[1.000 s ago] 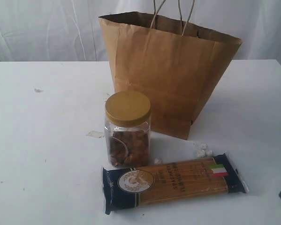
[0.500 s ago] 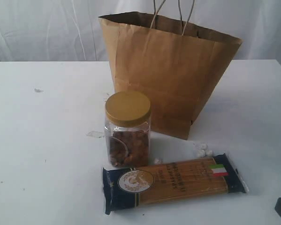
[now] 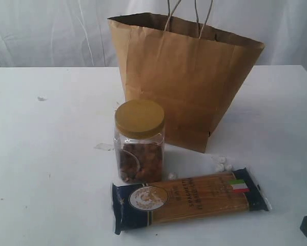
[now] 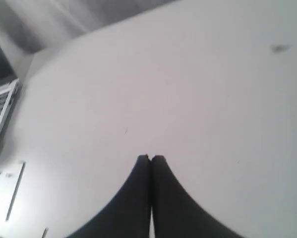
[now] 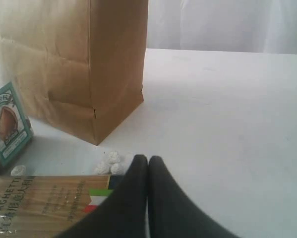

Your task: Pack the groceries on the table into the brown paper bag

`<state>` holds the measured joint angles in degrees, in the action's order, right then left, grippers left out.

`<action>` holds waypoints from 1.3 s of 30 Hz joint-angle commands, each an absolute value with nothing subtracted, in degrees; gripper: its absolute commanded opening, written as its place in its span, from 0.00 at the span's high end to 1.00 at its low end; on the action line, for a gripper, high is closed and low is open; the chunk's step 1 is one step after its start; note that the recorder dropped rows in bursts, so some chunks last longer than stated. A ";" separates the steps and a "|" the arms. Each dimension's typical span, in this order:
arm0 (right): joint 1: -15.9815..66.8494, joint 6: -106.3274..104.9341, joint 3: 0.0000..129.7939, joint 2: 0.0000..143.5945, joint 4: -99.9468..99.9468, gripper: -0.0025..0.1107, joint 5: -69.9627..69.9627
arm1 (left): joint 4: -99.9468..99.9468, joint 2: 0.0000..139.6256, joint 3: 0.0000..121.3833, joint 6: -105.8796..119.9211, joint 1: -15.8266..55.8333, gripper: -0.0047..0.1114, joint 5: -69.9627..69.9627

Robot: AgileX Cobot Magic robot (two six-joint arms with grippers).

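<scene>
White table, a few specks and scuffs, pale curtain behind it. Toward the far edge, about midway along it, the brown paper bag stands upright with its mouth open; two cord handles rise from the top. Just in front of the bag's left front corner stands the gold-lidded jar, upright, lid on, brown contents filling roughly the lower half; touching the bag or not, cannot tell. The right wrist view shows a teal label on the jar's side. Close to the near edge lies the spaghetti pack, flat, in front of the jar and just beside it, long side roughly along that edge, navy at both ends, flag-marked end toward the right edge. A small cluster of white pellets sits between the bag's base and the flag end of the pack, one more by the jar's foot. Both groceries outside the bag. The left gripper has its fingers pressed together, nothing between them, over bare table; one dark speck on the surface ahead. The right gripper likewise has fingers together and empty, tip well above the table, off to the near right of the pack's flag end and the pellets, bag corner beyond
</scene>
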<state>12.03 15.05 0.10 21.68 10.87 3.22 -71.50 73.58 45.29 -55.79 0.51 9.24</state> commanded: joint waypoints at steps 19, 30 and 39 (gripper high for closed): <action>11.96 15.27 0.00 21.30 10.96 0.98 3.19 | 18.49 82.51 67.02 42.46 8.75 0.96 52.56; 11.96 15.27 0.00 21.30 10.96 0.98 3.07 | 57.24 83.58 47.43 99.26 8.75 0.05 45.31; 11.96 15.27 0.00 21.30 10.96 0.98 3.07 | 67.15 83.86 44.42 110.75 8.75 0.06 42.10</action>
